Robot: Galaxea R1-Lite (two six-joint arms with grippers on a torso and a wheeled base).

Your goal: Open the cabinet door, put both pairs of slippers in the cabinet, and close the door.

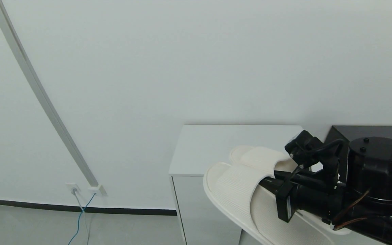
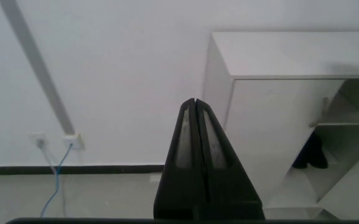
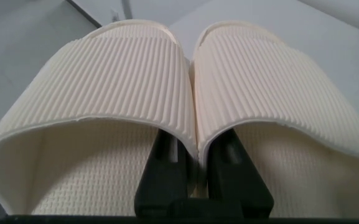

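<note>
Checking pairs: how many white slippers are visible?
2: the near slipper and far slipper, side by side, both pinched in the right gripper near the cabinet. Others may be hidden.

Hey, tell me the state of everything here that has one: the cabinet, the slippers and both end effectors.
cabinet: open on one side, inner shelf showing
slippers: one pair, pressed side by side, held up in front of the cabinet
right end effector: shut on slippers
left end effector: shut, empty
</note>
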